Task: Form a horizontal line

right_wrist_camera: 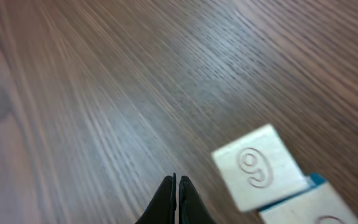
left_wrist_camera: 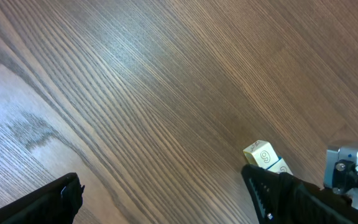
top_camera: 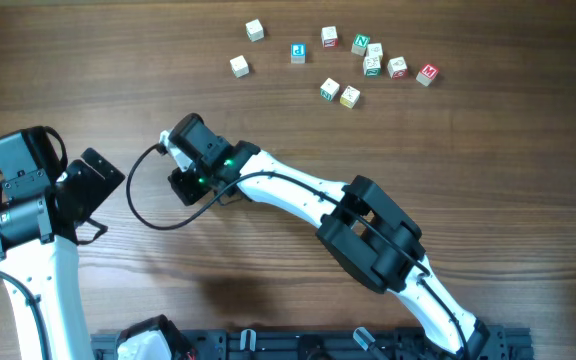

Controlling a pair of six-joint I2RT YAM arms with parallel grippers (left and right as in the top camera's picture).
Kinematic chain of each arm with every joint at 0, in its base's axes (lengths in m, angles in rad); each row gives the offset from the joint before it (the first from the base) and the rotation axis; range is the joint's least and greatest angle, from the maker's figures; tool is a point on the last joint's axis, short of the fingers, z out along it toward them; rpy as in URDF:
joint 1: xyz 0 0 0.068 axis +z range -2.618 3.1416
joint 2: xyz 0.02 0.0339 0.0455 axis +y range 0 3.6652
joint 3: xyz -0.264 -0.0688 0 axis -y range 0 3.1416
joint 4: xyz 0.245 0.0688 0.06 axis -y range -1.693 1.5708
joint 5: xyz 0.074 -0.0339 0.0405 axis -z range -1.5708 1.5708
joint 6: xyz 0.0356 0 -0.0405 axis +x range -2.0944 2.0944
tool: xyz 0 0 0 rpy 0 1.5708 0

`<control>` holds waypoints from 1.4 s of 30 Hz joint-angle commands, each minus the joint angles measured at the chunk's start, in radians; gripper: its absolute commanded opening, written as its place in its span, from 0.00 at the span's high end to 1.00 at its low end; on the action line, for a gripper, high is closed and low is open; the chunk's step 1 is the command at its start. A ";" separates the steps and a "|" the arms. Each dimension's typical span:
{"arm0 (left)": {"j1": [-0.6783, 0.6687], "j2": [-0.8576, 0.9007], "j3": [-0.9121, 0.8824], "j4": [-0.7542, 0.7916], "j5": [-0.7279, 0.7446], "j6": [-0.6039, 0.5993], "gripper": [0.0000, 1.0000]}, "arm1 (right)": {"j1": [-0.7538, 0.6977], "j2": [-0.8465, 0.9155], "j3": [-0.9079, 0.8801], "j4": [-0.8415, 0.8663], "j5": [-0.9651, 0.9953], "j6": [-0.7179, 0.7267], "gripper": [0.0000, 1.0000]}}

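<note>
Wooden desk [top_camera: 488,170] — left tool [left_wrist_camera: 161,184] spread wide, empty; right tool [right_wrist_camera: 176,186] pinched closed, empty, just beside cream cube row [right_wrist_camera: 258,167].

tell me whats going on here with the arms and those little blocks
The right tool is shut and empty, low beside a cream cube with a curly mark; a second cube sits against that one's right side. The left tool is wide open nearby, holding nothing. The other letter cubes lie scattered at the far side of the table.
</note>
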 commanded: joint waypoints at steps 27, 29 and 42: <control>0.005 0.006 0.008 0.002 -0.014 -0.010 0.00 | 0.003 0.030 -0.002 -0.011 0.120 -0.151 0.95; 0.005 0.006 0.008 0.002 -0.013 -0.010 0.00 | 0.004 0.030 -0.002 -0.009 0.108 -0.151 0.95; 0.005 0.006 0.008 0.002 -0.014 -0.010 0.00 | 0.005 0.030 -0.002 0.005 0.120 -0.150 0.95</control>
